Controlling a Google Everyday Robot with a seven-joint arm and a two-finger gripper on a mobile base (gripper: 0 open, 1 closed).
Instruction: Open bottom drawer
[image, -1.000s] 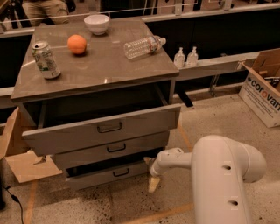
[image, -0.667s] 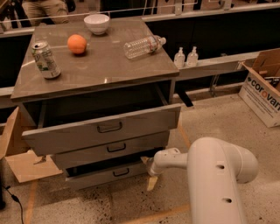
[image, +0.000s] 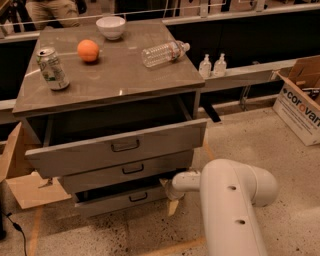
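A speckled concrete floor (image: 280, 150) holds a grey metal cabinet (image: 115, 80) with three drawers. On top sit a soda can (image: 52, 68), an orange (image: 88, 50), a white bowl (image: 111, 26) and a plastic bottle (image: 162, 53) lying on its side. The bottom drawer (image: 105, 204) is slightly open. The gripper (image: 169, 192) is at the drawer's right end; it is spread wide open.

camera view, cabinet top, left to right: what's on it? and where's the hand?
On top: can → orange → bowl → plastic bottle. The hand is low down, at the right end of the bottom drawer.
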